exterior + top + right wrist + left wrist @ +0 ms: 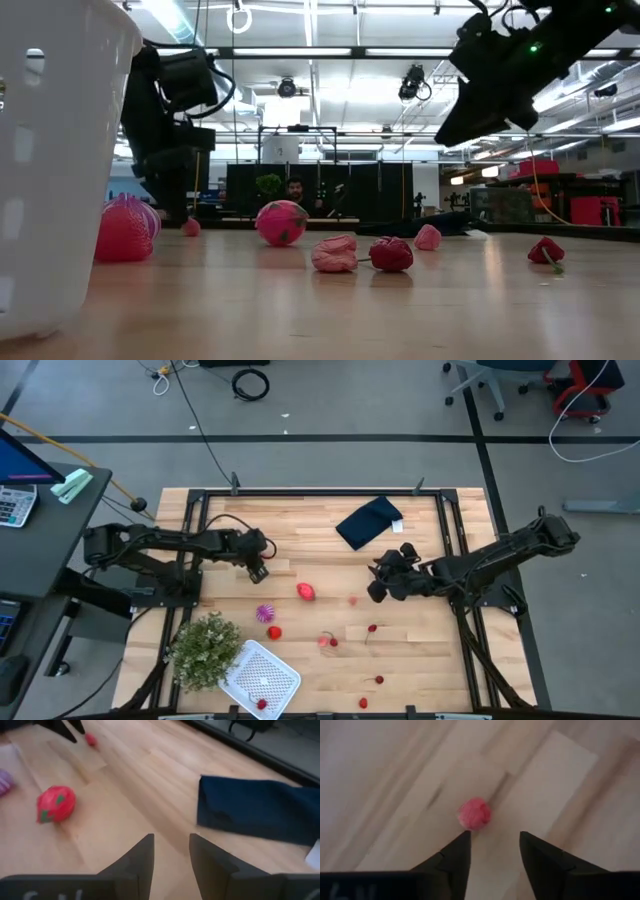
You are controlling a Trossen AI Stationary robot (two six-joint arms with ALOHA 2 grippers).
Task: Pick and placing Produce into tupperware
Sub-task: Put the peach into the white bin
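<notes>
Small red toy fruits lie scattered on the wooden table. A strawberry-like piece [306, 592] lies mid-table, with a spiky magenta piece [264, 612] nearer the front and cherries [328, 641] toward the front right. One red piece [262, 704] lies in the white perforated tupperware [262, 676] at the near edge. My left gripper [492, 845] is open and hovers over a small red berry [474, 813], which lies just past its fingertips. My right gripper [171, 847] is also open, above bare wood between the strawberry piece [56, 804] and the navy cloth [260, 815].
A green bushy plant [205, 650] stands left of the tupperware. The folded navy cloth [368, 522] lies near the far edge. A black frame [320, 491] runs around the table top. More cherries [378, 680] lie toward the near right.
</notes>
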